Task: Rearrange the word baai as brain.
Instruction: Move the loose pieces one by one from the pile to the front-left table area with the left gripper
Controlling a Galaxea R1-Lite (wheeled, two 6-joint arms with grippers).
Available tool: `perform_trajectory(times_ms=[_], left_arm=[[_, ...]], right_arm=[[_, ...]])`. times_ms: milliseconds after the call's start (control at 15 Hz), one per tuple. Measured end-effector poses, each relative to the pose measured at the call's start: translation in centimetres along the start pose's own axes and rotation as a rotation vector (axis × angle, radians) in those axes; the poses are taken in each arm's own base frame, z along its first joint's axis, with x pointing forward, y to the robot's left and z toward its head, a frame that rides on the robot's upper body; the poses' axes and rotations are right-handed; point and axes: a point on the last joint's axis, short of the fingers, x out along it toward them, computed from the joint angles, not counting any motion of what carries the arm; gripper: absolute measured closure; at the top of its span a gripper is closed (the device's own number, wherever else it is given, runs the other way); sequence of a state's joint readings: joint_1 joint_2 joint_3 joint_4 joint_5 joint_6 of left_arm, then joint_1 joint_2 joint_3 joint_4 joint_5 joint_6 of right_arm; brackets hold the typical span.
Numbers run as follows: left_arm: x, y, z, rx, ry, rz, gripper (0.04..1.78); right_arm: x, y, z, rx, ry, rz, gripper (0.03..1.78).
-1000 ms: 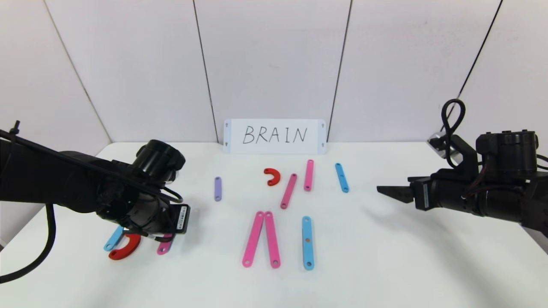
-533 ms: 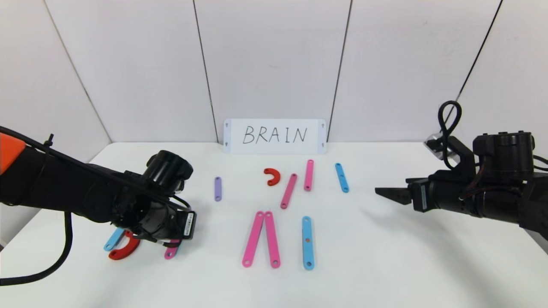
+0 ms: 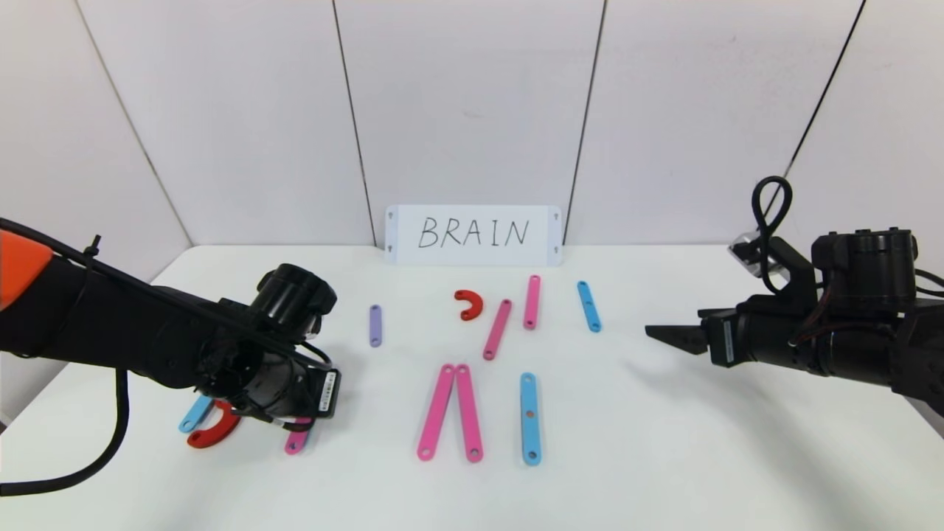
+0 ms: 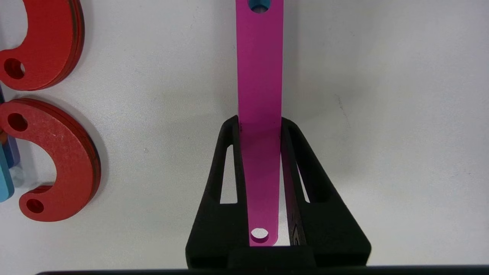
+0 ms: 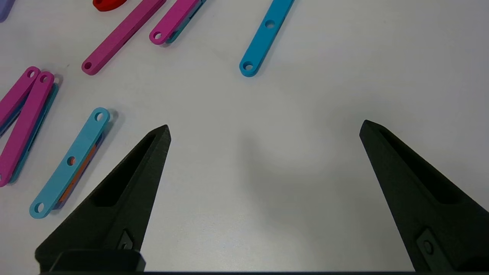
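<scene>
The letter pieces lie spread on the white table (image 3: pixel 664 442). My left gripper (image 4: pixel 259 122) is shut on a pink strip (image 4: pixel 259 76), its fingers pressed on the strip's two long edges. In the head view this gripper (image 3: pixel 295 417) is low at the front left, and the strip's end (image 3: pixel 297 441) sticks out under it. Two red half-rings (image 4: pixel 57 160) (image 4: pixel 49 46) and a blue strip (image 4: pixel 4 179) lie beside it. My right gripper (image 5: pixel 263 128) is open and empty, hovering at the right (image 3: pixel 656 333).
In mid-table lie a purple strip (image 3: pixel 375 325), a red half-ring (image 3: pixel 470 304), two pink strips (image 3: pixel 498 329) (image 3: pixel 532 301), a blue strip (image 3: pixel 588 305), a pink pair (image 3: pixel 451 411) and a light blue strip (image 3: pixel 530 418). The BRAIN card (image 3: pixel 473 234) stands at the back.
My left gripper has moved down a little toward the table, taking the pink strip with it. My right arm has hardly moved.
</scene>
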State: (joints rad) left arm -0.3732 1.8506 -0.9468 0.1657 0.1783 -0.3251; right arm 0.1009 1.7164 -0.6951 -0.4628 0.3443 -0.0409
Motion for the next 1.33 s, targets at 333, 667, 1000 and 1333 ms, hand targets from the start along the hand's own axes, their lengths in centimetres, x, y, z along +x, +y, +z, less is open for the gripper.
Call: perform_trajectory(times_ms=[333,667,1000,1333], left_arm=[[0.02,-0.01,0.02,-0.004,0.0,0.001,1.52],[-0.05,0.03,0.03,-0.005,-0.004,0.002,1.22],[-0.05,0.01,0.02,-0.007,-0.002,-0.002,0.42],[-0.1,-0.03,0.08,-0.034,-0.002,-0.012,0.08]], right_arm=[[0.07,0.1,-0.09,-0.001,0.004,0.002,0.08],[0.13,0.14,-0.15,-0.001,0.007,0.004,0.08],[0.16,0.13,-0.16,0.0,0.008,0.003,0.08],[0.23,0.11,-0.22,0.001,0.011,0.003,0.08]])
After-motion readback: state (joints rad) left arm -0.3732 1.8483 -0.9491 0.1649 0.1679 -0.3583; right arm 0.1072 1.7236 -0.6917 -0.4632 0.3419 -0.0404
